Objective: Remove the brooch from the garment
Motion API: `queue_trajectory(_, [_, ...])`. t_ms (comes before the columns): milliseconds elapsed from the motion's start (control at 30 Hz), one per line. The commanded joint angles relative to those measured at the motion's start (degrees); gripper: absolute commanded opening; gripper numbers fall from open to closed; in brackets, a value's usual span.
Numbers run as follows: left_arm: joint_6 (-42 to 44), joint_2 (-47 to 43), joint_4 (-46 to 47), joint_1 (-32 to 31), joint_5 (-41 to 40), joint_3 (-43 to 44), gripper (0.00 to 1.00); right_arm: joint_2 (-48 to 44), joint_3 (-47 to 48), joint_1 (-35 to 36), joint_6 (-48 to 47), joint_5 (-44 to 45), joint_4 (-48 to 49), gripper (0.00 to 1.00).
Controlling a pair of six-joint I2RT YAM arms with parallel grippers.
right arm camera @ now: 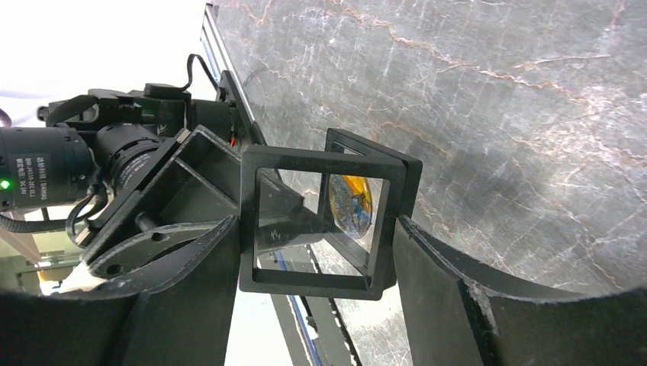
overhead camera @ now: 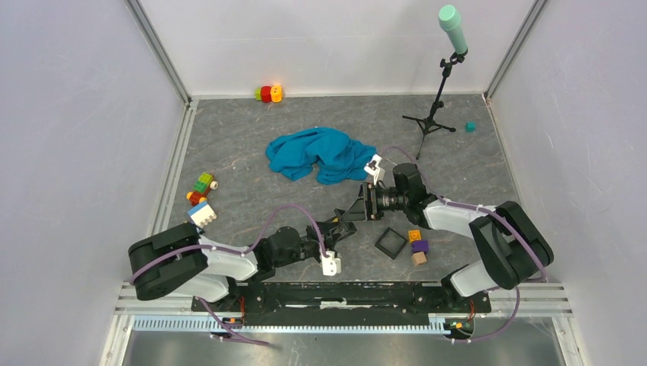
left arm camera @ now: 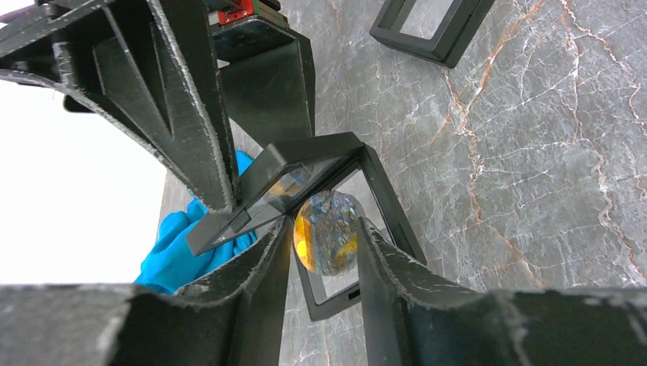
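Note:
A teal garment (overhead camera: pixel 320 152) lies crumpled at the table's middle back; its edge shows in the left wrist view (left arm camera: pixel 172 244). No tiny whitish brooch shows on it. Both grippers meet in front of it, above the table. My right gripper (right arm camera: pixel 314 229) is shut on the edges of an open, hinged black frame case (right arm camera: pixel 252 229). A round blue-and-yellow disc (right arm camera: pixel 352 202) sits at the case's far leaf. My left gripper (left arm camera: pixel 324 225) is opening in front of this disc (left arm camera: pixel 329 244). From above, the left gripper (overhead camera: pixel 352 214) and right gripper (overhead camera: pixel 367 203) nearly touch.
A second black frame case (overhead camera: pixel 391 242) lies near the right arm, next to orange, purple and tan blocks (overhead camera: pixel 417 245). More toy blocks sit at the left (overhead camera: pixel 201 197) and the back (overhead camera: pixel 268 93). A microphone stand (overhead camera: pixel 435 107) and a small teal cube (overhead camera: pixel 471 126) are back right.

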Motion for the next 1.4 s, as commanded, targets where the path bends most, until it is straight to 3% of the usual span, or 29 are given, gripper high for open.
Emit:
queue_trajectory(0, [-4.5, -4.4, -1.6, -0.3, 0.7, 0.7, 0.46, 1.0, -0.1, -1.6, 0.6, -0.2, 3.7, 0.55])
queue_trajectory(333, [-14.0, -14.7, -3.9, -0.3, -1.0, -1.7, 0.57, 4.8, 2.2, -7.3, -5.9, 3.3, -2.1, 0.55])
queue_trajectory(467, [-18.1, -15.7, -2.8, -0.3, -5.2, -2.0, 0.62, 5.4, 3.3, -11.4, -10.4, 6.9, -6.5, 0.55])
queue_trajectory(633, [-24.0, -14.9, -0.7, -0.2, -11.2, -1.8, 0.68, 4.1, 5.3, -16.1, -16.7, 14.9, -14.1, 0.59])
queue_trajectory(933, [-26.6, -13.9, 0.4, -0.1, -12.5, -1.4, 0.73, 2.0, 8.3, -21.4, -22.6, 28.5, -22.0, 0.61])
queue_trajectory(1133, [-37.7, -14.4, -6.3, 0.1, -29.2, 3.0, 0.94, 0.4, 9.9, -21.5, -24.7, 38.0, -25.6, 0.67])
queue_trajectory(1367, [-40.8, -15.2, -8.9, 0.8, -28.8, 3.9, 0.97, -0.9, 10.3, -21.5, -26.1, 47.0, -28.0, 0.73])
